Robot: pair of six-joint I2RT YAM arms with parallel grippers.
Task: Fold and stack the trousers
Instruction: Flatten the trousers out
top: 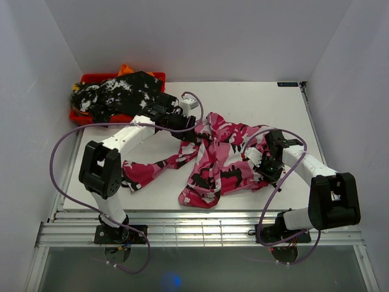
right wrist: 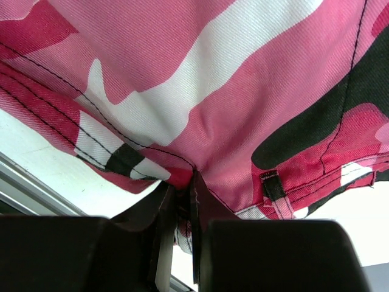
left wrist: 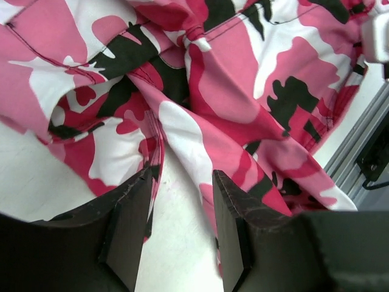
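At the middle of the table [top: 261,100] the pink camouflage trousers [top: 219,161] lie in a crumpled heap. One leg trails off toward 8 o'clock, so the long axis runs roughly from 2 o'clock down to 8 o'clock in the overhead view. Your right gripper [right wrist: 185,194] is pinched tight on a hem of the cloth at the heap's 3 o'clock side, next to a belt loop. Your left gripper [left wrist: 182,182] hangs at the heap's 11 o'clock edge with its fingers apart and nothing between them but bare table.

What matters for your next move is that from the left wrist, a raised fold runs away from the gap toward 11 o'clock, just ahead of the fingertips. I judge the left arm is the nearer one to that fold and to the trailing leg — a short reach forward should put cloth between the pads.

The black-and-white garment [top: 124,94] sits apart in the red bin [top: 91,78] at 10 o'clock — leave it for later.
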